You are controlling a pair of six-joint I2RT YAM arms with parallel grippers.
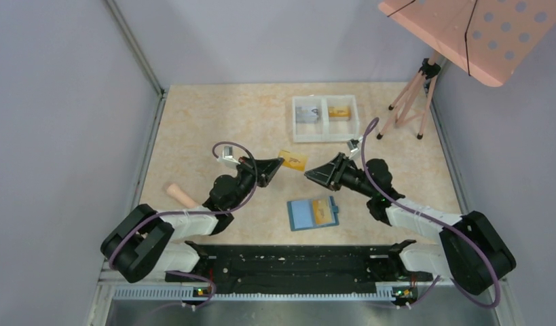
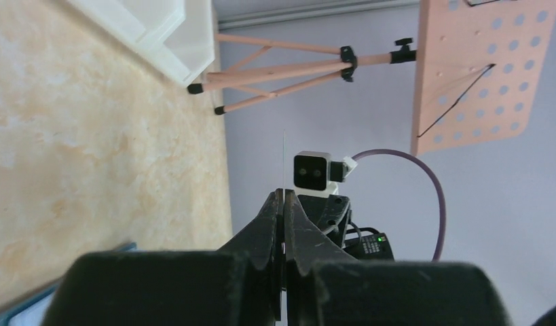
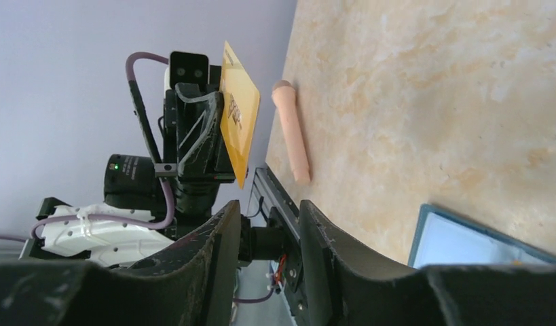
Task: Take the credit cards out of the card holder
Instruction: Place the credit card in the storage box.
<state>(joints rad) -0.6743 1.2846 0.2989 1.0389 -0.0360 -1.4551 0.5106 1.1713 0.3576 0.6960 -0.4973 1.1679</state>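
Observation:
The teal-blue card holder (image 1: 313,213) lies open on the table with an orange-gold card (image 1: 322,211) on its right half; its corner shows in the right wrist view (image 3: 465,241). My left gripper (image 1: 280,164) is shut on another orange-gold credit card (image 1: 293,160) and holds it above the table; the card shows edge-on in the left wrist view (image 2: 284,163) and face-on in the right wrist view (image 3: 237,112). My right gripper (image 1: 307,174) is open and empty, a short way right of the held card, pointing at it.
A white two-compartment tray (image 1: 325,136) at the back holds a greyish card (image 1: 306,115) and an orange one (image 1: 339,112). A pink cylinder (image 1: 181,196) lies at the left. A pink stand (image 1: 412,95) with a perforated board (image 1: 465,30) is at the back right.

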